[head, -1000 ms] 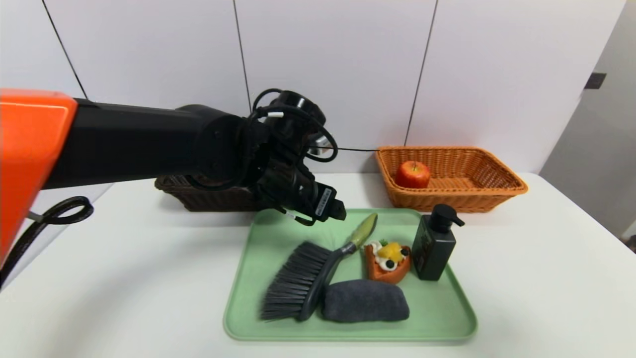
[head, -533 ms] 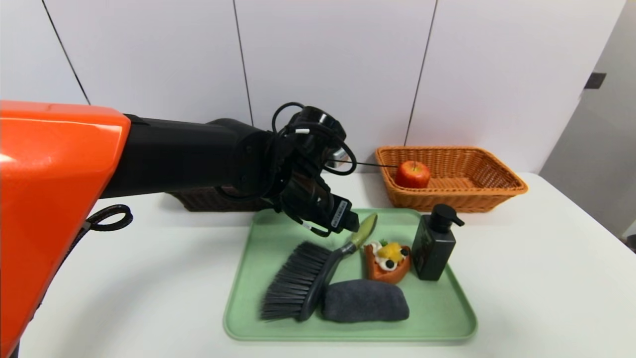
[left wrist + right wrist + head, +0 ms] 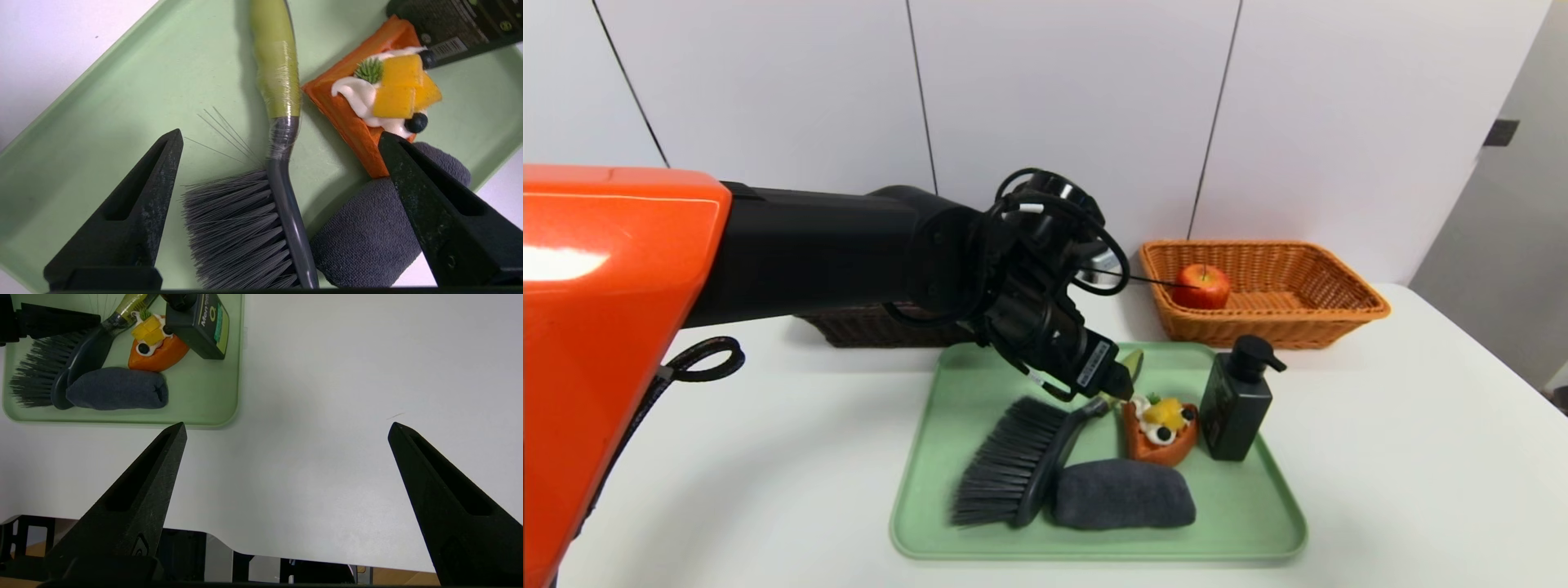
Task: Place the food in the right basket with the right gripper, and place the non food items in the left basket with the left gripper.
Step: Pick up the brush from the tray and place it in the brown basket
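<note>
The left gripper (image 3: 1112, 384) hung over the green tray (image 3: 947, 490), fingers spread apart and empty, straddling the brush (image 3: 282, 134) at the joint of handle and bristles. The tart slice (image 3: 359, 114) lay just beside the handle, close to one fingertip; the cloth roll (image 3: 1123, 494) touched the brush head. The pump bottle (image 3: 1237, 400) stood upright beside the tart. The apple (image 3: 1201, 286) sat in the orange basket (image 3: 1339, 306). The dark basket (image 3: 849, 327) was mostly hidden behind the arm. The right gripper (image 3: 286, 428) waited open above bare table (image 3: 327, 375).
</note>
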